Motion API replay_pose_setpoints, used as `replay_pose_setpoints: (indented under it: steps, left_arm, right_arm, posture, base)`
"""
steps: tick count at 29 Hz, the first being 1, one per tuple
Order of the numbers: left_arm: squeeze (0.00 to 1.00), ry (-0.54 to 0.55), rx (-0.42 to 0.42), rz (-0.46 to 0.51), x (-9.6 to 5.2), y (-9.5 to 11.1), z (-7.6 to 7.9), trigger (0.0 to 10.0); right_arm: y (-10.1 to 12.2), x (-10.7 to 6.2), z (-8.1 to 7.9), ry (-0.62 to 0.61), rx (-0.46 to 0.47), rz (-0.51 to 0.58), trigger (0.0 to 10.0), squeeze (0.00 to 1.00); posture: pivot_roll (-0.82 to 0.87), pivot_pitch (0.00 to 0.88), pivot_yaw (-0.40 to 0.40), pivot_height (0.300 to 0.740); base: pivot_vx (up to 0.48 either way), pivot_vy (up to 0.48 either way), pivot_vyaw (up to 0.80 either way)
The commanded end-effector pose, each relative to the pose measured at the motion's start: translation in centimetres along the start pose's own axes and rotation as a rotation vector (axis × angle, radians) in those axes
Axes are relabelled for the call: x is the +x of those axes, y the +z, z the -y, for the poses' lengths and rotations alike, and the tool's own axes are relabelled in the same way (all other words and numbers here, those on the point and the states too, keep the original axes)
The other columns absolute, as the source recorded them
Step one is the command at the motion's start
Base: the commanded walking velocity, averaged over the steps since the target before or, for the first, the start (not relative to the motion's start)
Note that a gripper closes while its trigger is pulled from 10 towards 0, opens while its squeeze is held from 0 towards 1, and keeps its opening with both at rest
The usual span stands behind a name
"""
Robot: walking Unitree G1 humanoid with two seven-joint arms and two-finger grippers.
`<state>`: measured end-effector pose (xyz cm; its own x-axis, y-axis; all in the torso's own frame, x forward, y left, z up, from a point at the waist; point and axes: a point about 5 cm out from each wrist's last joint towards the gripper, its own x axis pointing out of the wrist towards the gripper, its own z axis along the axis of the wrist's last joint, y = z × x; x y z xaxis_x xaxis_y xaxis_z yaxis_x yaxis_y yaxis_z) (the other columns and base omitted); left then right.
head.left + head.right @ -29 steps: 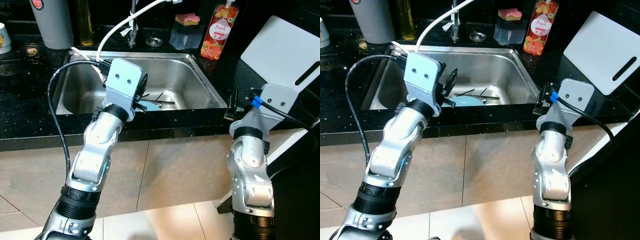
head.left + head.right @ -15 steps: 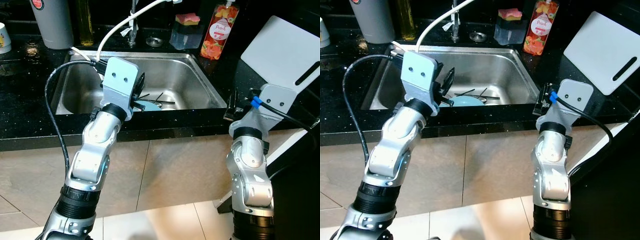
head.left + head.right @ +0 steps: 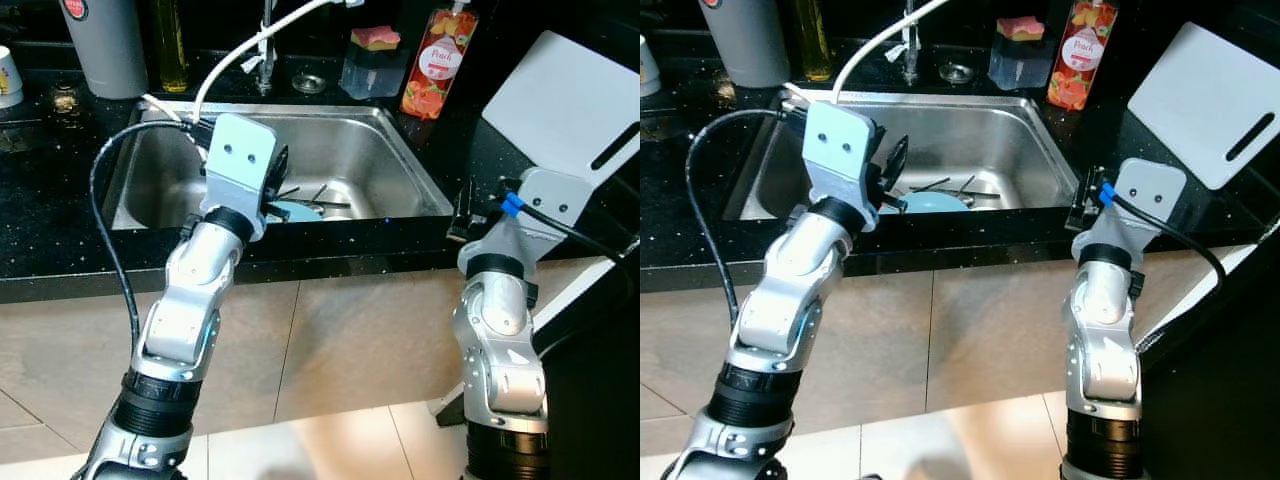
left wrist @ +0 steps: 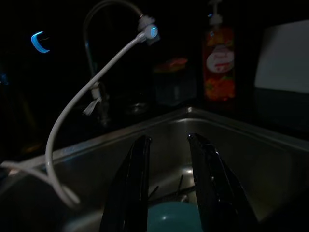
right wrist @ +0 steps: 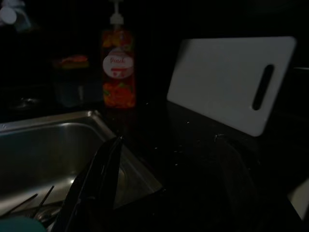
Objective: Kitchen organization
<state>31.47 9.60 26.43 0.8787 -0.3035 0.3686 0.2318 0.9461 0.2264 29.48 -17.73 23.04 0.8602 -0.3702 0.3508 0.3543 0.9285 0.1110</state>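
A steel sink (image 3: 405, 160) is set in the black counter. On its floor lies a light blue bowl (image 3: 930, 202) with dark chopsticks or utensils (image 3: 322, 196) beside it. My left gripper (image 3: 284, 190) hangs over the sink's front edge, high above the bowl. It is open with nothing between its fingers (image 4: 133, 193), and the bowl's rim (image 4: 174, 217) shows below them. My right gripper (image 3: 463, 215) rests by the counter's front edge, right of the sink, open and holding nothing.
A white cutting board (image 3: 570, 100) leans at the right. A peach soap bottle (image 3: 438, 62) and a sponge holder (image 3: 370, 60) stand behind the sink, with a tap and white hose (image 3: 240, 55). A grey canister (image 3: 105, 45) and oil bottle (image 3: 170, 45) stand back left.
My left gripper has shifted slightly to the left above the sink. The right arm has stayed still.
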Motion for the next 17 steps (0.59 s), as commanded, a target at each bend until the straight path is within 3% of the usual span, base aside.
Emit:
replay_pose_setpoints:
  steps: [1, 17]
  left_arm:
    - [0.0, -0.003, -0.006, -0.016, 0.09, -0.21, 0.16, 10.0]
    - [0.0, 0.003, 0.003, -0.022, 0.14, -0.34, 0.0, 10.0]
  right_arm:
    - [-0.33, -0.19, -0.13, 0.004, -0.006, -0.022, 10.0, 0.0]
    - [-0.38, -0.25, -0.14, 0.002, -0.006, -0.023, 10.0, 0.0]
  posture:
    - [0.18, 0.035, -0.083, 0.74]
    - [0.18, 0.038, -0.08, 0.74]
  base:
    - [0.0, 0.428, 0.0]
    - [0.0, 0.371, 0.0]
